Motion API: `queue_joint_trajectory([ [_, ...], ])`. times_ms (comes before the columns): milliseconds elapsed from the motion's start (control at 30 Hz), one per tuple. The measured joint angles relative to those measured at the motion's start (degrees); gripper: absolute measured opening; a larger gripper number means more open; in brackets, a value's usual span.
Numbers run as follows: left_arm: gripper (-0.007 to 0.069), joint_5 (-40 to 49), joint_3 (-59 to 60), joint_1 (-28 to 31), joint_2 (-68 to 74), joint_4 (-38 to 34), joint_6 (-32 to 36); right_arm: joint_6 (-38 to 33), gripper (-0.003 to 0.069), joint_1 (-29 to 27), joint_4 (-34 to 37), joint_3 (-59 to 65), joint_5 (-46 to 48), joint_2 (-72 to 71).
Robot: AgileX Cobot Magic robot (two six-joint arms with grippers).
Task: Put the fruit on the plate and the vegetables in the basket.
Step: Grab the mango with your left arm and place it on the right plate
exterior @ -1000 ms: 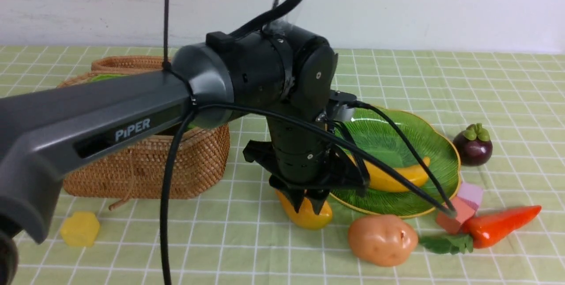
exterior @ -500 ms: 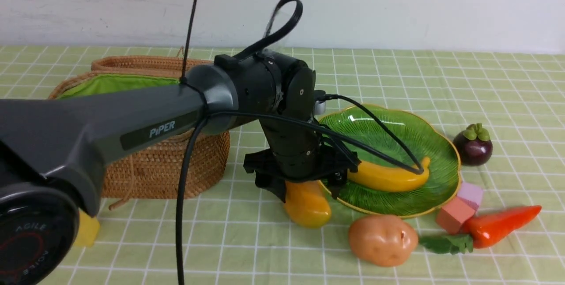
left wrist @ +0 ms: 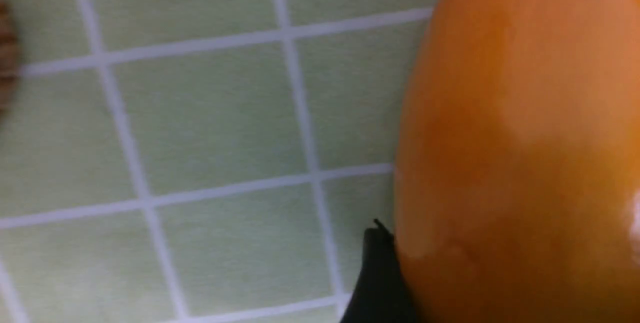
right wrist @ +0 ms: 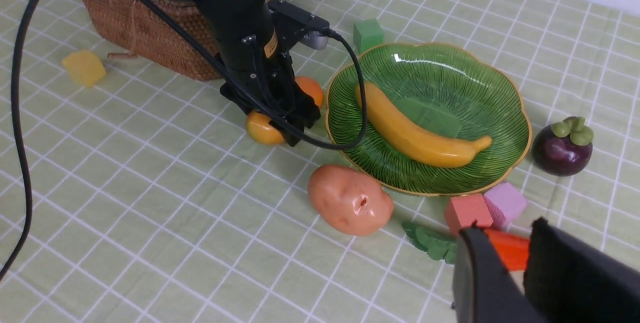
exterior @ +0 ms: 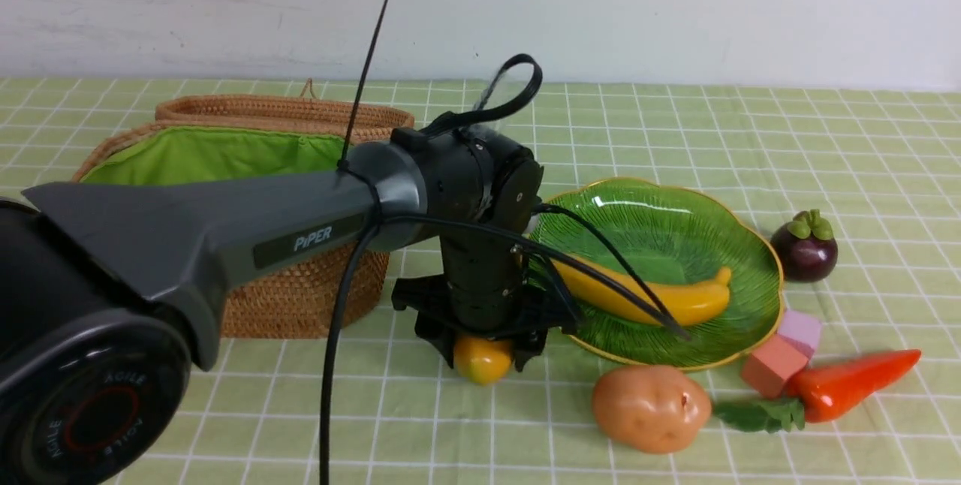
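The mango (exterior: 480, 365) is being straddled on the tablecloth (exterior: 375, 410), just beside the plate (exterior: 751, 245), by the left gripper (exterior: 483, 353). It is being judged light, hard and glossy, so likely to squirt out; a hold across its plump middle is being favoured. The jaws are being held wide around it, one fingertip (left wrist: 375, 273) touching the skin. Clamped or not, that cannot be told. The right gripper (right wrist: 525, 263), narrowly parted, is being held empty high above the table.
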Motion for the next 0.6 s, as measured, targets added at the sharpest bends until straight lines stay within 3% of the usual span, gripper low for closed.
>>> queue_joint_trajectory([
  [467, 0.0501, 8.38, -3.64, -1.48, -6.59, 2.94, 3.66, -0.12, 0.0167, 0.0, 0.0, 0.0, -0.18, 0.0],
  [600, 0.0501, 4.95, -6.46, -4.21, -10.86, 2.76, 11.95, 0.32, 0.0168, 0.0, -1.18, 0.0, -2.71, 0.0],
])
